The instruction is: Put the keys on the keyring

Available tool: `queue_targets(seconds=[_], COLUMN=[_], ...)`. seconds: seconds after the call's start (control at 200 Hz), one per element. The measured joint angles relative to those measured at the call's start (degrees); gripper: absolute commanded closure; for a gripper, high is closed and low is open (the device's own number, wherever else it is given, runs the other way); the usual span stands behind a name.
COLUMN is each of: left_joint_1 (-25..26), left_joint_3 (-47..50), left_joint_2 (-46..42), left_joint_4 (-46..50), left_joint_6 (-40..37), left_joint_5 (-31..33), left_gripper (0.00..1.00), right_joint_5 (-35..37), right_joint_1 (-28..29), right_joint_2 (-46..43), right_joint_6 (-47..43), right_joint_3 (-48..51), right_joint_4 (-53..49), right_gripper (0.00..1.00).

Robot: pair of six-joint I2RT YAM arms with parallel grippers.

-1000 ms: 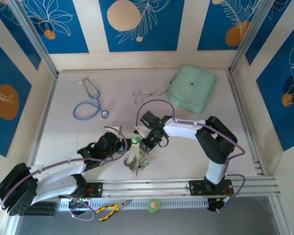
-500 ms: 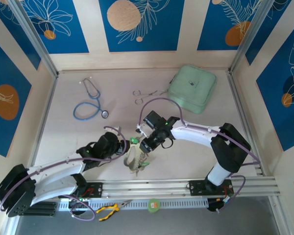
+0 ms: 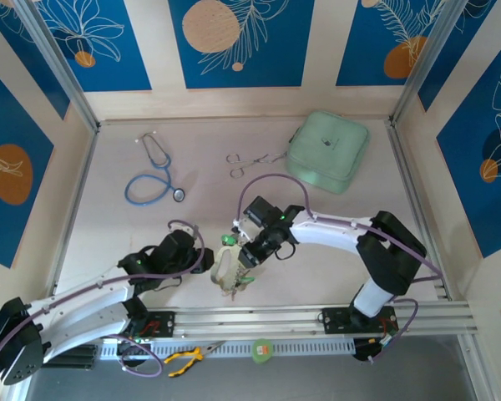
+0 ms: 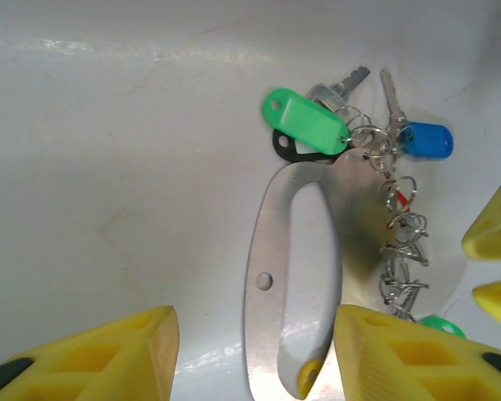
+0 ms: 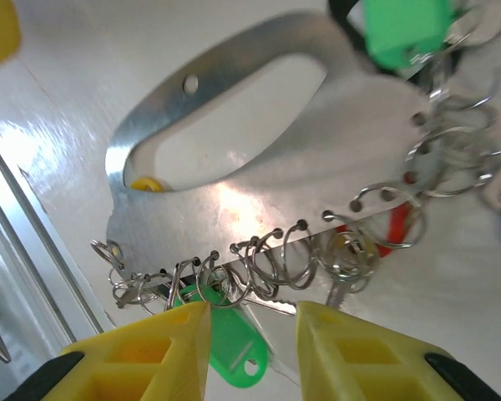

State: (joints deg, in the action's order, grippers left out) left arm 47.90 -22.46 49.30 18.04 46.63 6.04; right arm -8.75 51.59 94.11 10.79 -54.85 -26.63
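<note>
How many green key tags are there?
2. One green tag lies at one end of the keyring, beside the blue key. The other green tag peeks out by the wire rings along the keyring's side. More may hide underneath.

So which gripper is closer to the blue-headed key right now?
Right. The right gripper hovers over the split rings along the keyring, on the side where the blue-headed key lies. The left gripper hovers beside the keyring's handle side, farther from that key.

Keyring (image 4: pixel 263 271) end past frame edge
</note>
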Motion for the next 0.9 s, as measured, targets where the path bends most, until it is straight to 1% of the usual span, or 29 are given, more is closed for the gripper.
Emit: queue_targets(seconds=[0.155,0.42,0.465,0.495,0.56,0.65,0.9], left_joint_1=[0.0,0.0,0.0,0.0,0.0,0.0,0.0], left_joint_3=[-0.3,-0.6,-0.6,-0.6,-0.6,-0.7,-0.7], left_joint_2=[1.7,1.9,1.9,1.9,1.9,1.9,0.8], left_joint_4=[0.0,0.0,-0.1,-0.3,-0.8,-1.3,-3.9], left_joint_6=[0.0,-0.2,-0.2,-0.3,-0.6,-1.1,-5.4], left_joint_5=[0.2,0.5,0.7,0.7,1.1,1.4,3.3], left_gripper=[0.47,0.46,0.46,0.46,0.46,0.46,0.47], right_joint_5=[1.0,2.4,2.8,3.1,3.5,3.7,6.1], right_joint_1=[1.6,2.1,2.2,2.3,2.6,2.8,2.8], right_joint_2=[2.5,4.9,5.8,6.4,7.2,7.3,4.2], right_joint_6=[-0.3,-1.2,-1.5,-1.7,-2.3,-2.3,-4.4], right_joint_3=[0.0,-1.4,-2.1,-2.6,-3.3,-3.7,-3.9], right_joint_4=[0.0,0.2,0.2,0.2,0.2,0.0,0.4], right_gripper=[0.68,0.71,0.74,0.77,0.90,1.00,1.00])
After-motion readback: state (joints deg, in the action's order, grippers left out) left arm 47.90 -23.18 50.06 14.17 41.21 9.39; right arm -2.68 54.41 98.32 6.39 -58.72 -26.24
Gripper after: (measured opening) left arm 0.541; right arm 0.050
